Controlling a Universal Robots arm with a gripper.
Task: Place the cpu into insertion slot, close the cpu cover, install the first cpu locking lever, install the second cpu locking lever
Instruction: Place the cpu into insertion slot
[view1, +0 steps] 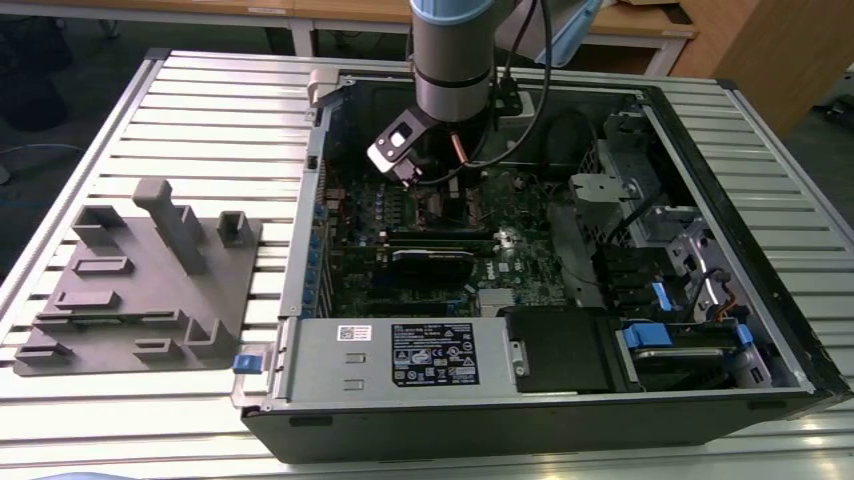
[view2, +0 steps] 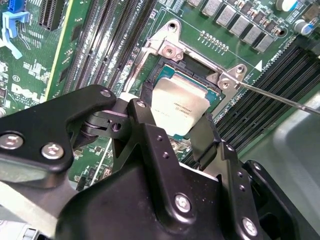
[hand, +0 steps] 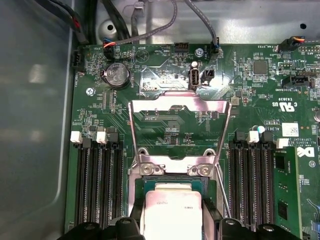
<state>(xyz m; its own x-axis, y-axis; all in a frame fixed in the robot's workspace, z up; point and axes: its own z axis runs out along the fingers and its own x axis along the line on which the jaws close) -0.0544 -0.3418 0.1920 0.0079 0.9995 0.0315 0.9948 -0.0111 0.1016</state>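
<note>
**At the socket (view2: 161, 70): cpu (view2: 180, 102) clamped, cpu cover (hand: 177, 98) open**

The computer case (view1: 300, 250) holds the green board (hand: 260, 85); its socket holds the cpu. I see the pincer (view2: 172, 117) narrow, gripping the cpu's edges.

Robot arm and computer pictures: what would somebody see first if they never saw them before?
The big robot arm reaching down into the open computer case on the slatted table grabs you first, in the exterior view. In the second wrist view, the black gripper sits right at a shiny square chip, close to the green board, and in the first wrist view the silver metal cover stands flipped open.
</note>
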